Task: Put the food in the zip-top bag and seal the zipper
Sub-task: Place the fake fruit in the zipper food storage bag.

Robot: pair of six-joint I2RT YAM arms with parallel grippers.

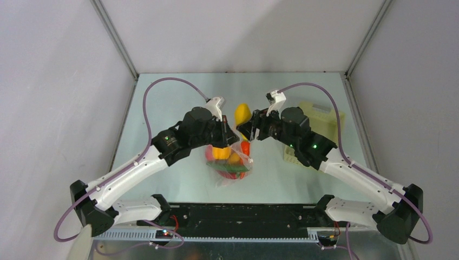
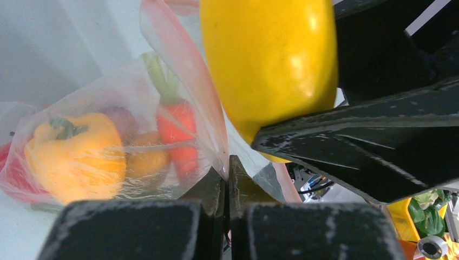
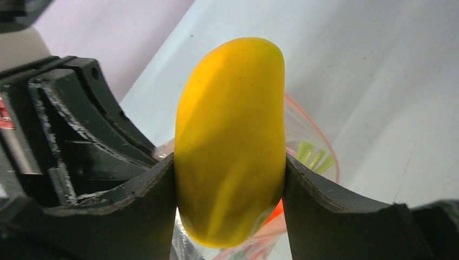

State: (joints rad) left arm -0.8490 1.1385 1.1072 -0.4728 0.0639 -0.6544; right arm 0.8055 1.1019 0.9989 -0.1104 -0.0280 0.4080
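Observation:
The clear zip-top bag (image 1: 231,165) hangs at the table's middle and holds several toy foods: a yellow pepper (image 2: 76,157), an orange-red piece with a green stem (image 2: 178,135) and others. My left gripper (image 1: 225,141) is shut on the bag's upper edge (image 2: 219,157) and holds the mouth up. My right gripper (image 1: 245,129) is shut on a glossy yellow fruit (image 1: 242,114), held just above the bag's mouth. The fruit fills the right wrist view (image 3: 230,141), with the pink zipper strip (image 3: 327,149) below and behind it. It also shows in the left wrist view (image 2: 270,65).
A pale-yellow perforated basket (image 1: 320,122) stands at the right, behind my right arm. The two grippers are close together, the right gripper's black fingers (image 2: 368,135) right next to the left jaws. The enclosure walls ring the table.

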